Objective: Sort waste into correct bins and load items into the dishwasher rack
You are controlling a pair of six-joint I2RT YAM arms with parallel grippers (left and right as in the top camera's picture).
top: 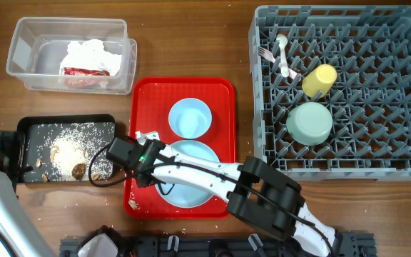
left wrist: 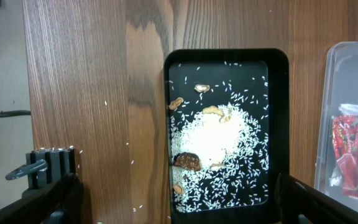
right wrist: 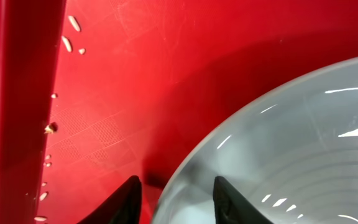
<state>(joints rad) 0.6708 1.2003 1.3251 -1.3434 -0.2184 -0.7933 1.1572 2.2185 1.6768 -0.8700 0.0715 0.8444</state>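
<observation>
Pale-blue ware: the large light blue plate [top: 195,151] lies on the near half of the flat red serving tray [top: 145,100], with the small light blue bowl [top: 190,118] just beyond it on the same tray. The right gripper [right wrist: 178,196] straddles the plate's left rim, one finger outside it over the tray floor and one above the plate. Its jaws stand part-way closed, and whether they pinch the rim cannot be told. Left of the red tray, the shallow black tray [top: 26,130] holds white rice-like crumbs [top: 71,153] with brown bits. The left gripper [left wrist: 179,193] hangs above it, jaws spread wide and holding nothing. Beyond, the clear tub [top: 26,44] contains the crumpled napkin [top: 93,53] and the red-and-white wrapper [top: 83,76]. At the right of the desk [top: 191,36], the grey dishwasher rack [top: 341,20] carries the mint green bowl [top: 310,123], the yellow cup [top: 320,80] and the white fork and spoon [top: 281,57].
</observation>
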